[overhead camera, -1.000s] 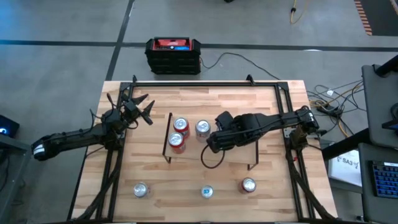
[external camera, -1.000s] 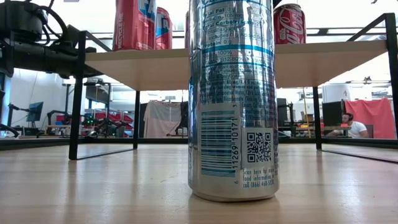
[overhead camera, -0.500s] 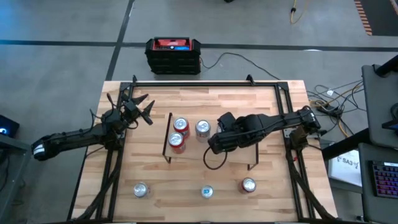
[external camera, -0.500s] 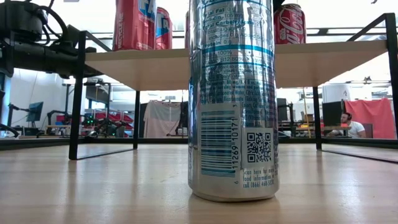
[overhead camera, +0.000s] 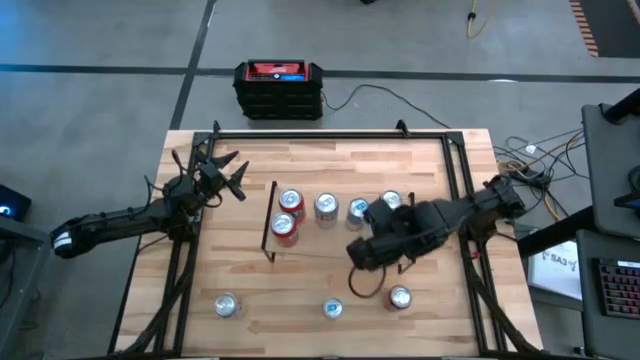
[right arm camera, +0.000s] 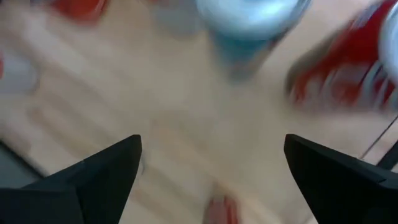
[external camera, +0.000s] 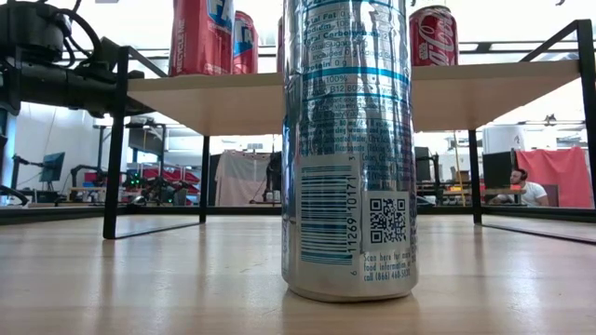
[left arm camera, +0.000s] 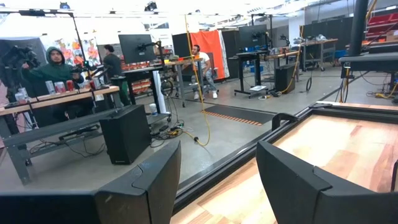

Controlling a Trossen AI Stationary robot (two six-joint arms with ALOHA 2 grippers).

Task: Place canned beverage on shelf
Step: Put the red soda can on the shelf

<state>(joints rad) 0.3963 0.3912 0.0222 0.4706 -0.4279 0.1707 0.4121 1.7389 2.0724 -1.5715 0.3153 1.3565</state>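
Right gripper point(overhead camera: 362, 255) stands wide open and empty above the shelf point(overhead camera: 300, 252) front edge; the nearest unshelved can point(overhead camera: 399, 297) stands upright at its 4 o'clock. Left gripper point(overhead camera: 226, 172), half-open and empty, waits well apart.

The shelf point(overhead camera: 310, 250) stands mid-table on the tabletop point(overhead camera: 440, 160). On the shelf, five cans point(overhead camera: 325, 207) form a row along its far side, with one of them, the leftmost can, set nearer than the rest. In front of the shelf, on the tabletop, three cans stand in a line: one point(overhead camera: 226, 305) toward the left, one point(overhead camera: 333, 308) in the middle, one point(overhead camera: 399, 297) toward the right. Behind the table, on the floor, sits a box-like case point(overhead camera: 279, 88). The right arm point(overhead camera: 440, 215) reaches over the shelf's right part; the left arm point(overhead camera: 130, 220) lies left of the shelf.
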